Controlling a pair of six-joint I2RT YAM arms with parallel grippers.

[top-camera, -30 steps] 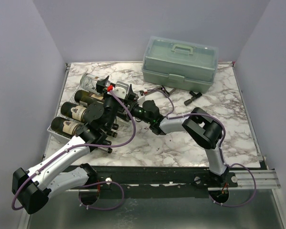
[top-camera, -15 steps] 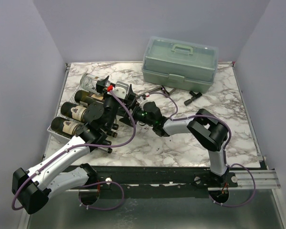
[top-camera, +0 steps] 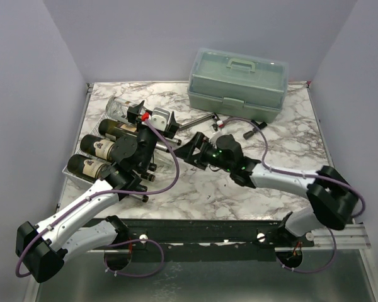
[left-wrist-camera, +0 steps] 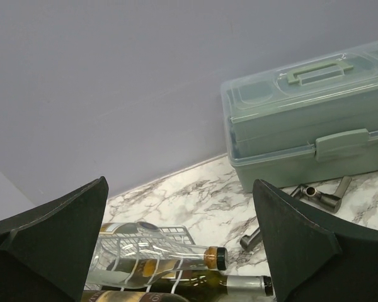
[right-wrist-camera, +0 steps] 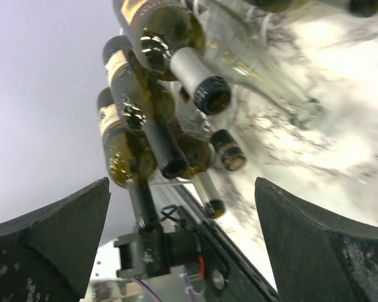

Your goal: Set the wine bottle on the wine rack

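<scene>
Several wine bottles (top-camera: pixel 101 148) lie side by side on the white wire wine rack (top-camera: pixel 71 174) at the table's left, necks pointing right. A clear bottle (top-camera: pixel 118 108) is the farthest one. My left gripper (top-camera: pixel 167 126) hovers above the bottles' necks, open and empty. In the left wrist view the clear bottle (left-wrist-camera: pixel 145 255) and a green bottle (left-wrist-camera: pixel 227 284) rest on the rack wires (left-wrist-camera: pixel 170 236), below the open left gripper (left-wrist-camera: pixel 179 182). My right gripper (top-camera: pixel 190 153) stands open just right of the necks, holding nothing. The right wrist view has the bottle necks (right-wrist-camera: pixel 176 157) ahead of the right gripper (right-wrist-camera: pixel 183 182).
A pale green plastic toolbox (top-camera: pixel 238 82) stands at the back right and fills the right of the left wrist view (left-wrist-camera: pixel 309 132). Small metal and black tools (top-camera: pixel 255 128) lie in front of it. The left arm (right-wrist-camera: pixel 170 248) crosses under the bottles in the right wrist view.
My right arm has drawn back to the right, away from the bottle necks, with its jaws spreading wider. The left arm and the bottles have stayed put.
</scene>
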